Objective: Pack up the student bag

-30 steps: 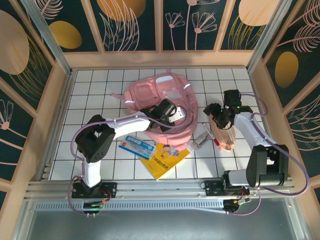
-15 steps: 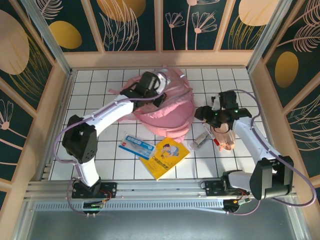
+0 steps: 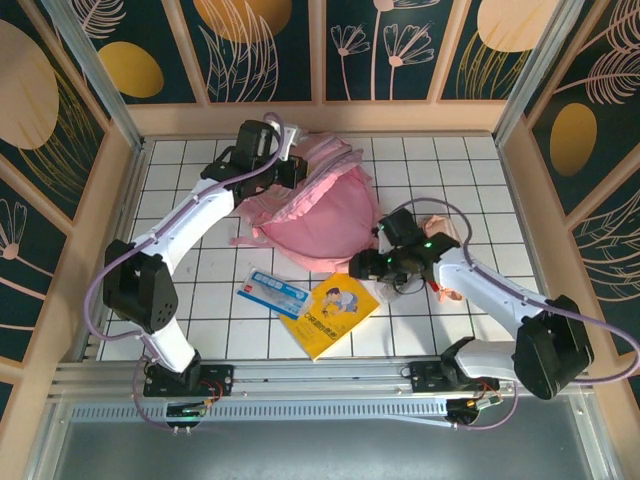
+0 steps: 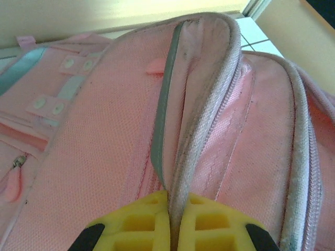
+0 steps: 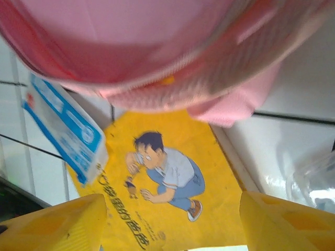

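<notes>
Your left gripper [image 4: 175, 212] has its yellow jaws pressed together on a raised fold of the student bag [image 4: 104, 130] beside the zip, near the far edge of the table [image 3: 450, 170]. Your right gripper [image 5: 172, 222] is spread wide and holds nothing. It hangs just off the bag's near rim, over a yellow book [image 5: 172, 172] showing a cartoon boy. The book's dark writing is too blurred to read. A blue-and-white packet [image 5: 68, 130] overlaps the book's edge.

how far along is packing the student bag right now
Done: little to see; the yellow book and blue packet lie on the table outside the student bag. In hand: the left gripper is shut on the bag's zipper edge; the right gripper hangs open over the book. Left: loading those items.
</notes>
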